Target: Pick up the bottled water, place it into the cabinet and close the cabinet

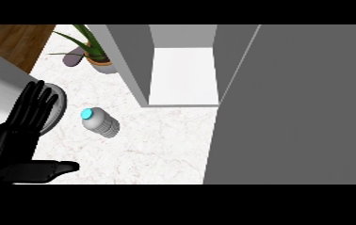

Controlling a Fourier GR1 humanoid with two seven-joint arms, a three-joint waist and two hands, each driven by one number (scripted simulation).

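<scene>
The water bottle [101,121] stands on the marble counter, clear with a light-blue cap, left of the middle. Behind it and to the right is the grey cabinet [136,59], its white inside [183,76] showing. The cabinet's door [285,106] is swung open and fills the right side of the head view. My left hand [24,125] rests at the left edge with straight fingers pointing up and the thumb out to the right, a short way left of the bottle and not touching it. My right hand does not show.
A potted plant [94,54] with long green leaves sits at the back left beside the cabinet. A round grey plate [57,107] lies partly under my left hand. Wooden floor [24,40] shows beyond the counter's far-left edge.
</scene>
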